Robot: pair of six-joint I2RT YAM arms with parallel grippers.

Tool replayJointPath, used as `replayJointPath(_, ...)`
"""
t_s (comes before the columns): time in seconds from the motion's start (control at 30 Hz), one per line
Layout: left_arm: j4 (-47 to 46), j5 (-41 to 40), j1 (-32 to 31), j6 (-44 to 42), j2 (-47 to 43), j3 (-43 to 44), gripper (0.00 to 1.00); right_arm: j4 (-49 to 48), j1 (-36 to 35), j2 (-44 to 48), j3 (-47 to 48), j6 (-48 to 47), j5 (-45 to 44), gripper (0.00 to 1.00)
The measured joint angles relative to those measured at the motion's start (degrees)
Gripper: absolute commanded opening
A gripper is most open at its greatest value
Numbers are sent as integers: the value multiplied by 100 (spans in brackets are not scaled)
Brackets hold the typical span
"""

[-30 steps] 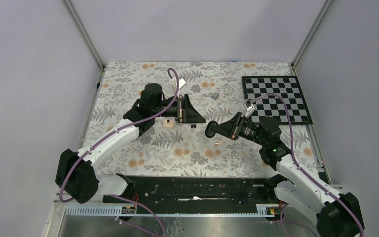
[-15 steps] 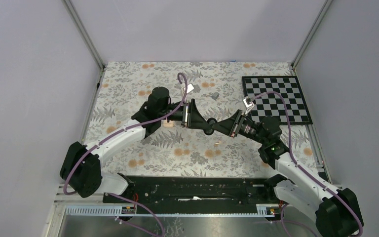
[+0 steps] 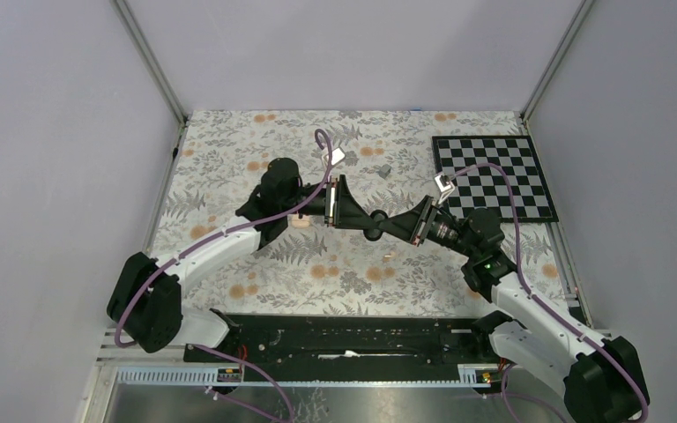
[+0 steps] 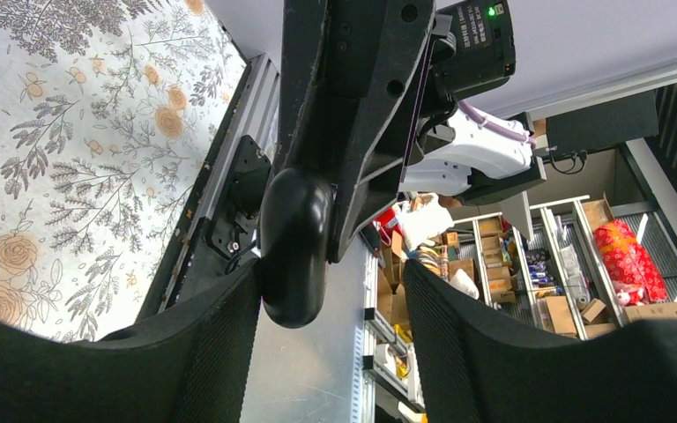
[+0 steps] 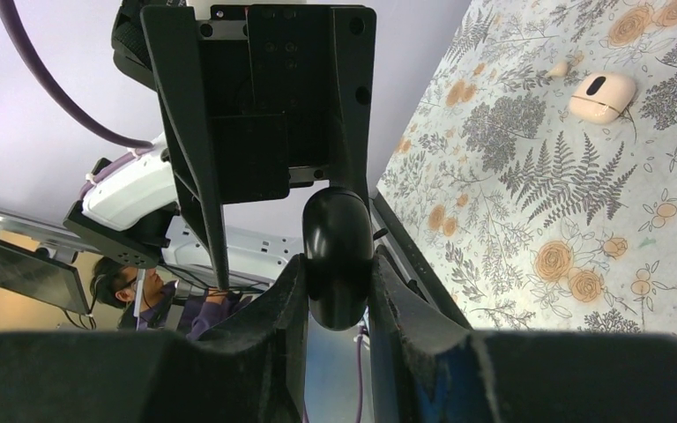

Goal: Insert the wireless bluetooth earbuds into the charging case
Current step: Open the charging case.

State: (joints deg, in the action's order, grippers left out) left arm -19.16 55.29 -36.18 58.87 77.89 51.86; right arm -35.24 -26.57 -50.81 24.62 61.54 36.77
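right wrist view: right gripper clamped on the black oval charging case. a beige oval piece lies on the floral cloth, unseen from the left wrist. left gripper jaws apart, case at their mouth. earbuds not made out anywhere. arm label unreadable. a second ago the grippers stood apart; now tip to tip.

A robotics lab test cell: plain grey walls on silver aluminium frame posts enclose a floral-print table cover, with a black-and-white checkerboard sheet at 2 o'clock; outside stand cluttered storage shelves of boxes and a seated person beside a dark flat monitor
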Motion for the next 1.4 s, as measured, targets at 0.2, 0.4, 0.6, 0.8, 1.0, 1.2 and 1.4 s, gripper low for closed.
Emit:
replayJointPath(0.2, -26, -2, 0, 50, -20, -4, 56, -2, 0, 94, -7, 2, -2, 0)
replayJointPath(0.4, 15, -44, 2, 4, -57, -4, 55, 2, 0, 94, -7, -2, -7, 0)
replayJointPath(0.6, 46, -70, 24, -37, -87, -4, 55, 0, 0, 92, -7, -9, -15, 0)
replayJointPath(0.8, 46, -70, 52, -37, -92, -4, 54, 0, 0, 92, -11, -24, -26, 0)
replayJointPath(1.0, 96, -70, 155, -37, -164, -24, 53, 20, 0, 92, -20, -46, -31, 0)
replayJointPath(1.2, 17, -37, 286, 50, -393, -24, 54, 323, 0, 46, -74, -160, -140, 0)
replayJointPath(1.4, -184, -11, 286, 210, -435, -20, 61, 501, 0, 7, -83, -208, -168, 0)
